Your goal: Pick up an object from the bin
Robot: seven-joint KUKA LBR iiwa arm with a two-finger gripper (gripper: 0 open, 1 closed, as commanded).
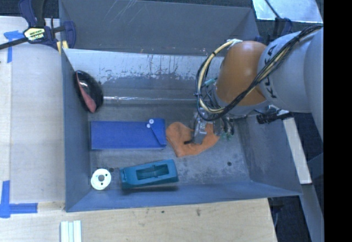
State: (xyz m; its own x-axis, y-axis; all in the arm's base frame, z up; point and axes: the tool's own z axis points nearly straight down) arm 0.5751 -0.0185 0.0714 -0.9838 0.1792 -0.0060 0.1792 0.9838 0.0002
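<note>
Since the gripper (197, 135) is down near the floor of the bin (159, 26), on the right part of an orange lump (183, 147), the step in hand looks like the grasp itself. The reach seems done and the lift not yet begun.

The lump looks soft and crumpled, perhaps cloth or rubber. It lies a little right of the floor's middle, just beside the right end of a flat blue box (125, 134). How wide the gripper stands I cannot tell, because the wrist and its cables crowd the tip. Nor can I tell whether it has hold of the lump or only touches it.

A teal block (149, 174) lies in front of the lump, near but apart, and a white disc (100, 179) sits to the left of the block. A black and pink thing (88, 91) leans on the left wall, well apart.

The next move, as I judge it, calls for a firm hold on a fold of the lump and then a straight rise — not a sideways drag. The lump's left edge is close to the box and could nudge it, and a soft thing may sag or slip out.
</note>
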